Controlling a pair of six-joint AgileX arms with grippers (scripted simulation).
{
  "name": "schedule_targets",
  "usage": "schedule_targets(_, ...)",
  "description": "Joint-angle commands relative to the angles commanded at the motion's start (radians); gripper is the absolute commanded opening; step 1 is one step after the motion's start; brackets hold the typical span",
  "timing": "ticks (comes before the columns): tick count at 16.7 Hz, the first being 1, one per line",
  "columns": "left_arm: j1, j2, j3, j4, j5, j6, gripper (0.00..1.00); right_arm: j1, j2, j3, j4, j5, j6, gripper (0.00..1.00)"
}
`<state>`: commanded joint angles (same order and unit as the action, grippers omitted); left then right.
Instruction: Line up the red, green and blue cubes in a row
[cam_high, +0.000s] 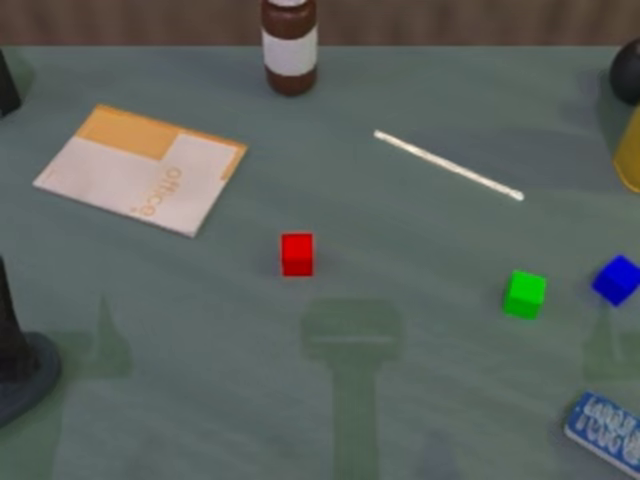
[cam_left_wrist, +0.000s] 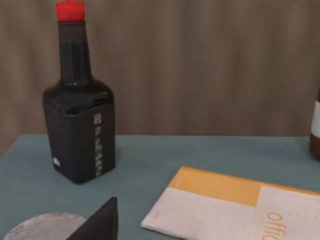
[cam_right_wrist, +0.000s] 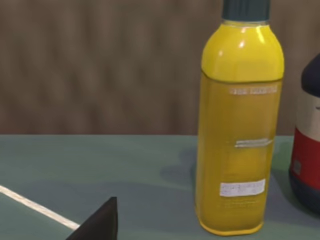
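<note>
Fingers first: I honestly can't tell whether they're apart or together on either arm, since each wrist view only shows one dark wedge of my own gripper and the top view shows just one fingertip of the left gripper and shadows on the counter (cam_high: 420, 90). From the top, the red cube (cam_high: 297, 254) sits alone near the middle, while the green cube (cam_high: 524, 294) and blue cube (cam_high: 616, 279) are close together well off to the right, none of them in a row yet. There's also a notebook (cam_high: 143, 168) at the left, a brown bottle (cam_high: 289, 45) at the back, a white stick (cam_high: 447, 165) toward the back right and a blue blister pack (cam_high: 607, 432) at the front right. The left wrist view has a dark sauce bottle (cam_left_wrist: 80, 115) beside the notebook corner, no cubes. The right wrist view shows a yellow bottle (cam_right_wrist: 240, 130) close by, with a dark jar (cam_right_wrist: 307, 135) next to it. My worry: green and blue are near enough that going for one could nudge the other, and a right arm swing could clip that yellow bottle or the pack.
</note>
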<state>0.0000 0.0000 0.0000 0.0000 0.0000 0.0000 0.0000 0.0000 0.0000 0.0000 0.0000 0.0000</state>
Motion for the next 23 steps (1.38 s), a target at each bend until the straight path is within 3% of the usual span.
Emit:
schedule_targets(5,-0.022,0.061,0.061,-0.042,0.004,-0.020,1.00,0.000,0.000,0.000,0.000,0.000,0.000,1.00)
schedule_targets(9,-0.086,0.289,0.287,-0.183,0.006,-0.084,1.00,0.000,0.000,0.000,0.000,0.000,0.000,1.00)
schedule_targets(23,-0.415,1.837,1.578,-0.991,0.008,-0.426,1.00,0.000,0.000,0.000,0.000,0.000,0.000,1.00)
